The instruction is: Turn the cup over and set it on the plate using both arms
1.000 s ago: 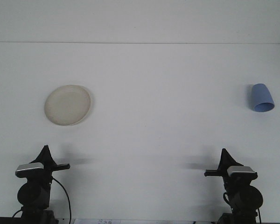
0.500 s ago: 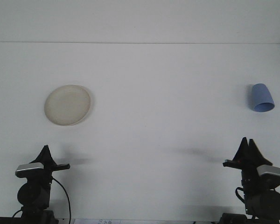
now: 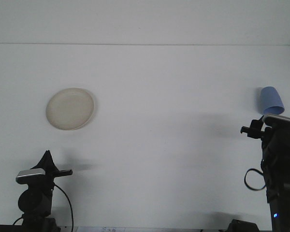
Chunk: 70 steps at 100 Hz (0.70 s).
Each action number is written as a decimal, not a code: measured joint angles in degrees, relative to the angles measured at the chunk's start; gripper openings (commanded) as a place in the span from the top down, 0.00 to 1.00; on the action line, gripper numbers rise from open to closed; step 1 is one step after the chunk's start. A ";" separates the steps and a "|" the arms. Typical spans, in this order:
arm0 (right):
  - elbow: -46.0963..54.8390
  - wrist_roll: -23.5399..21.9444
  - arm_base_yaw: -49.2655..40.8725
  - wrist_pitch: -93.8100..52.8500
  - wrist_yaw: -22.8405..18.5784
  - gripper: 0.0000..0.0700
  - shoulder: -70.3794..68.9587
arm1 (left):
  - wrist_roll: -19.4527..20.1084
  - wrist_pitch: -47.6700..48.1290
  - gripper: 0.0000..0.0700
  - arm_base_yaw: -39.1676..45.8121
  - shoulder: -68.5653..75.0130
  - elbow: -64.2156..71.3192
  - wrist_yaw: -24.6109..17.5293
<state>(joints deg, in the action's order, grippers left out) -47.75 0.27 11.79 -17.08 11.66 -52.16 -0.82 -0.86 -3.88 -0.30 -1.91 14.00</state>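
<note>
The small blue plastic cup (image 3: 271,100) lies on its side on the white table (image 3: 174,145), wide end facing the near edge, far on the right side. The round cream plate (image 3: 70,108) is well apart from it, over on the left.

Big change: the right gripper (image 3: 267,121) was low by the table's near edge a sec ago. Now the right arm has gone up and fwd, and its tip is just below the cup, maybe touching its rim. Can't tell if its fingers are apart or together; the wrist hides them.

The left gripper (image 3: 48,159) hasn't moved. It waits low on the left, w/ nothing in it. Its fingers are together.

So the job is just starting. The right arm is likely going for the cup. Flip & plate are not done yet.
</note>
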 measured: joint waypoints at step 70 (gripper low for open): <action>0.33 5.42 19.98 32.24 -20.20 0.40 -36.54 | 0.00 0.00 0.98 0.00 0.00 0.00 0.00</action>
<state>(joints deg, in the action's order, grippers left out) -47.42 5.69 31.77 15.16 -8.54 -88.71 -0.82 -0.86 -3.88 -0.30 -1.91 14.00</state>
